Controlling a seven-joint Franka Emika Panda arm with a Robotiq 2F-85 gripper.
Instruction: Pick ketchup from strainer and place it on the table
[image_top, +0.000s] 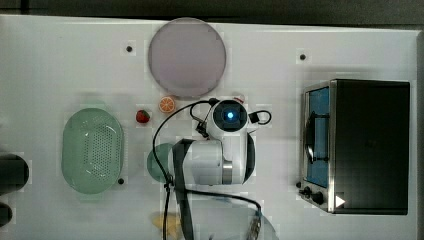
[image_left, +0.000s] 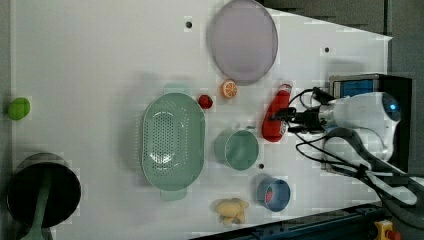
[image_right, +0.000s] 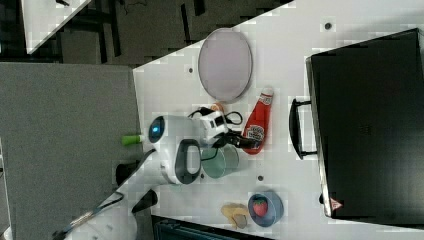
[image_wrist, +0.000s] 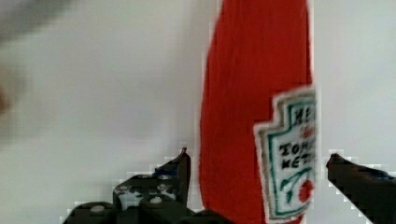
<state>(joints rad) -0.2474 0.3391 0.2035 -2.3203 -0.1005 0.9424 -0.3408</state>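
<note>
Item 1: ketchup (image_left: 274, 119), red toy bottle with white cap and whitish label. I see it lying flat on the table (image_left: 100, 60), outside the strainer (image_left: 173, 141), cap toward the grey plate (image_left: 243, 40). In the left view it rests between the teal cup (image_left: 241, 149) and the arm, just beside the cup.

Item 2: gripper (image_wrist: 256, 168). In the wrist view I read its 2 fingers (image_wrist: 183, 170) as spread apart, 1 on each side of the bottle's labelled lower body, with a sliver of white table visible between each finger and the red plastic. Nothing is clamped.

Item 3: strainer, pale green oval basket, perforated bottom bare, well apart from the bottle on the left view's left.

Item 4: small fruit. 1 orange slice (image_left: 229, 89) and 1 strawberry (image_left: 205, 101) lie between strainer and plate. A blue bowl (image_right: 266, 207) holds another strawberry; a yellowish item (image_left: 231, 209) lies beside it.

Item 5: black toaster oven (image_top: 367, 146), on the top view's right.
</note>
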